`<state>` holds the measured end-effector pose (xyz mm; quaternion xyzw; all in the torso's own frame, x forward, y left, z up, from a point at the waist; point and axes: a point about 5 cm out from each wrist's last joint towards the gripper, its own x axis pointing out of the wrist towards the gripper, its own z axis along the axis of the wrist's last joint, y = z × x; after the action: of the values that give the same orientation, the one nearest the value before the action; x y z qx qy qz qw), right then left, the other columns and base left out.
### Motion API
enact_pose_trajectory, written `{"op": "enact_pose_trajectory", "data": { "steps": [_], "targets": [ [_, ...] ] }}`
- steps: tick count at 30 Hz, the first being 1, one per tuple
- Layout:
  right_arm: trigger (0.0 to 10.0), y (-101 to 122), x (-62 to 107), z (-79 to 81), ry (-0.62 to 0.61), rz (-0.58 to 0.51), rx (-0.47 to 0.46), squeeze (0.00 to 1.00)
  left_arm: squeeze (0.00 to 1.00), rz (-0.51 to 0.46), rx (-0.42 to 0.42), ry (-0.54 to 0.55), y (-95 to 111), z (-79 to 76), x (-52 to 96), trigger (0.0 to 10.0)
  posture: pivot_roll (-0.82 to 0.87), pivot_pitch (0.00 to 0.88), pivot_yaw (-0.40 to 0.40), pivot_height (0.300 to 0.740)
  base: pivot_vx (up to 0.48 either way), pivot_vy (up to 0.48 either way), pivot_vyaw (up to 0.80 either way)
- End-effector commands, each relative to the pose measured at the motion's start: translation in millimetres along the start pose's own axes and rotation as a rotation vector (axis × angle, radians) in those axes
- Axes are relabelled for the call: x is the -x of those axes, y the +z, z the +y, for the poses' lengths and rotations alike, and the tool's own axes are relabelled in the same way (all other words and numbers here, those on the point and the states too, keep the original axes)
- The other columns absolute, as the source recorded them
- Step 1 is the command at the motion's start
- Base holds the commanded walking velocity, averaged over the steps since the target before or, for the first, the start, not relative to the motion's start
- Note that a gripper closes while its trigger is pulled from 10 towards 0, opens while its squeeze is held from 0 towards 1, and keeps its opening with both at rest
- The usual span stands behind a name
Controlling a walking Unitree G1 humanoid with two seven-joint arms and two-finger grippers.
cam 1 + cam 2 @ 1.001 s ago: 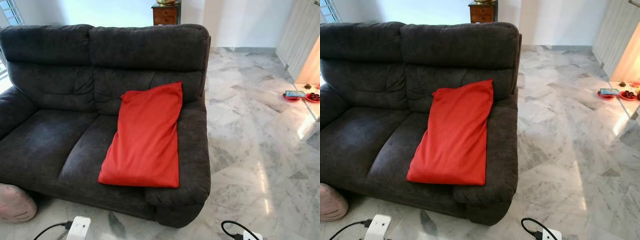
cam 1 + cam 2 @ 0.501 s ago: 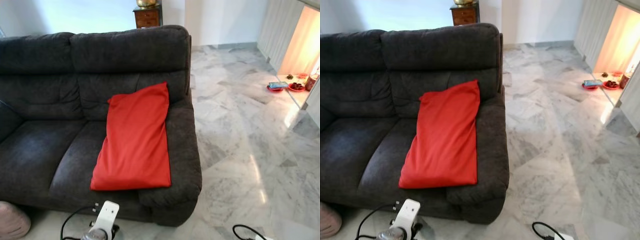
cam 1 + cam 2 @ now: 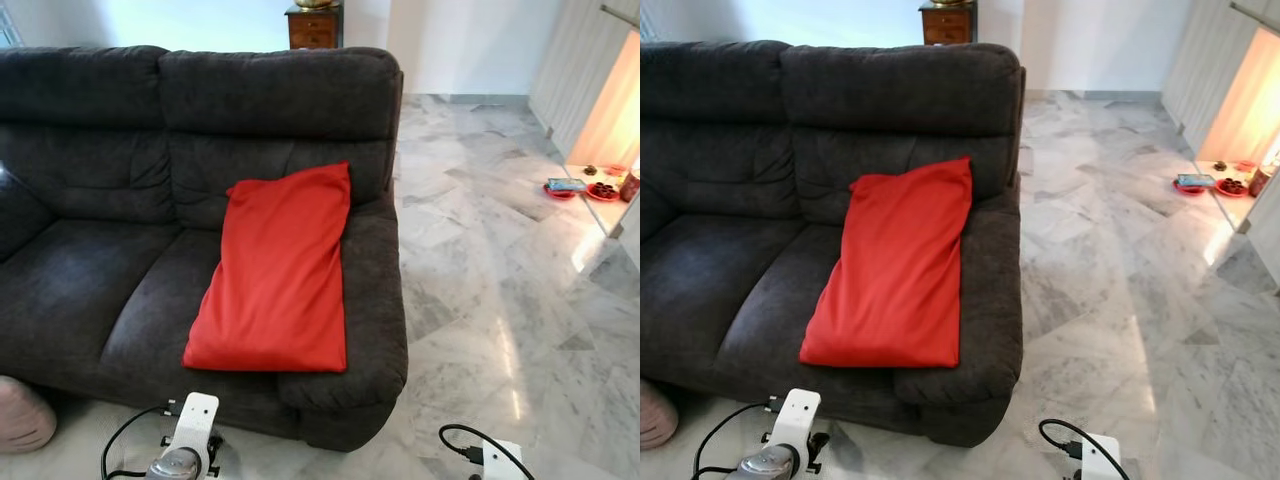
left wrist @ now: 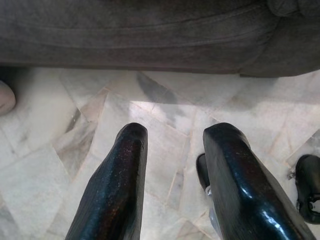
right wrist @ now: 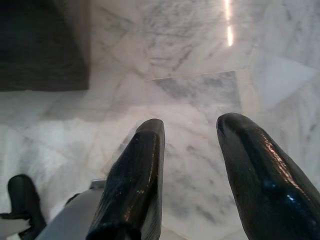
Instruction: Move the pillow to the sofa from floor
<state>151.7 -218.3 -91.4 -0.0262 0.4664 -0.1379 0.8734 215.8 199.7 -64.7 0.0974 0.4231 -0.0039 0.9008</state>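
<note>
Pillow point(image 3: 275, 270) lies on the sofa point(image 3: 90, 290) seat against its right armrest; we hang our left hand point(image 4: 172, 150) and right hand point(image 5: 192, 145) open, empty, over the floor point(image 3: 480, 280).

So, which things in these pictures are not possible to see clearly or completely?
- Pink object on the floor at the sofa's left front corner: cut off by the edge of the left eye view; what it is cannot be told.
- Items on the red plates far right: too small to identify.
- Wooden cabinet behind the sofa: lower part hidden by the backrest, the golden pot on top cut off.
- Red pillow's underside: hidden.
</note>
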Motion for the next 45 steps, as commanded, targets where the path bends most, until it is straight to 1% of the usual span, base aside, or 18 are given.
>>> {"op": "enact_pose_trajectory", "data": {
  "steps": [1,7,11,14,18,20,24,31,33,34,38,39,40,41,42,43,44,45],
  "targets": [
    [10.0,1.6,-0.1,1.6,0.009,-0.01,0.0,0.0,0.0,0.001,0.024,0.032,0.1,8.7,0.5,10.0,-0.05,0.0,-0.006,0.74,0.0,0.0,0.0],
    [10.0,1.3,1.2,5.6,0.039,-0.041,-0.027,0.0,0.0,0.011,0.022,0.027,-5.9,8.9,1.6,10.0,-0.06,0.0,-0.017,0.74,0.0,0.0,0.0],
    [10.0,3.2,1.9,9.0,0.066,-0.07,-0.026,0.0,0.0,0.017,0.023,0.024,-9.3,6.9,2.2,10.0,-0.05,0.0,-0.021,0.74,0.0,0.0,0.0],
    [10.0,6.2,1.6,12.1,0.085,-0.081,-0.005,0.0,0.0,0.029,0.03,0.026,-15.2,5.8,3.4,10.0,-0.05,0.0,-0.032,0.74,0.0,0.0,0.0],
    [10.0,9.5,0.9,11.3,0.087,-0.089,0.008,0.0,0.0,0.052,0.048,0.03,-23.5,3.3,5.0,10.0,-0.06,0.0,-0.031,0.74,0.0,0.0,0.0],
    [10.0,12.5,0.1,8.1,0.078,-0.097,-0.007,0.0,0.0,0.063,0.044,0.024,-27.9,1.0,5.9,10.0,-0.04,0.0,-0.034,0.74,0.0,0.0,0.0],
    [10.0,12.2,-0.1,9.3,0.085,-0.088,0.023,0.0,0.0,0.057,0.035,0.024,-27.1,1.5,5.8,10.0,-0.03,0.0,-0.035,0.74,0.0,0.0,0.0],
    [10.0,15.6,0.1,16.1,0.094,-0.102,0.003,0.0,0.0,0.068,0.021,0.05,-34.0,7.3,7.9,10.0,-0.04,0.0,-0.03,0.74,0.0,0.0,0.0],
    [10.0,16.8,0.7,17.9,0.101,-0.122,0.012,0.0,0.0,0.022,-0.002,0.08,-30.4,10.0,8.2,10.0,-0.04,0.0,-0.031,0.74,0.0,0.0,0.0],
    [10.0,17.9,1.2,19.2,0.114,-0.14,0.015,0.0,0.0,-0.04,-0.047,0.115,-23.0,13.9,8.2,10.0,-0.04,0.0,-0.03,0.74,0.0,0.0,0.0],
    [10.0,23.2,1.6,18.2,0.106,-0.184,0.004,0.0,0.0,-0.13,-0.105,0.193,-12.2,22.8,9.4,10.0,-0.02,0.0,-0.038,0.74,0.0,0.0,0.0],
    [10.0,23.2,1.6,18.2,0.106,-0.184,0.004,0.0,0.0,-0.13,-0.105,0.193,-12.2,22.8,9.4,10.0,-0.02,0.0,-0.038,0.74,0.0,0.0,0.0],
    [10.0,25.2,1.6,17.8,0.104,-0.197,-0.002,0.0,0.0,-0.156,-0.119,0.21,-9.2,24.9,9.9,10.0,-0.02,0.0,-0.038,0.74,0.0,0.0,0.0],
    [10.0,32.2,1.7,18.0,0.103,-0.236,-0.02,0.0,0.0,-0.224,-0.086,0.237,-1.0,29.1,11.2,10.0,-0.03,0.0,-0.041,0.74,0.0,0.0,0.0],
    [10.0,32.2,1.7,18.0,0.103,-0.236,-0.02,0.0,0.0,-0.224,-0.086,0.237,-1.0,29.1,11.2,10.0,-0.03,0.0,-0.041,0.74,0.0,0.0,0.0],
    [10.0,37.7,1.9,18.9,0.105,-0.265,-0.014,0.0,0.0,-0.305,-0.07,0.257,11.7,31.1,12.3,10.0,-0.03,0.0,-0.044,0.74,0.0,0.0,0.0],
    [10.0,39.4,1.9,19.1,0.105,-0.274,-0.008,0.0,0.0,-0.338,-0.072,0.264,17.0,31.4,12.9,10.0,-0.02,0.0,-0.045,0.74,0.0,0.0,0.0],
    [10.0,48.4,2.0,18.6,0.099,-0.317,-0.024,0.0,0.0,-0.419,-0.062,0.287,31.8,32.7,14.5,10.0,-0.02,0.0,-0.048,0.74,0.0,0.0,0.0]
  ]
}}
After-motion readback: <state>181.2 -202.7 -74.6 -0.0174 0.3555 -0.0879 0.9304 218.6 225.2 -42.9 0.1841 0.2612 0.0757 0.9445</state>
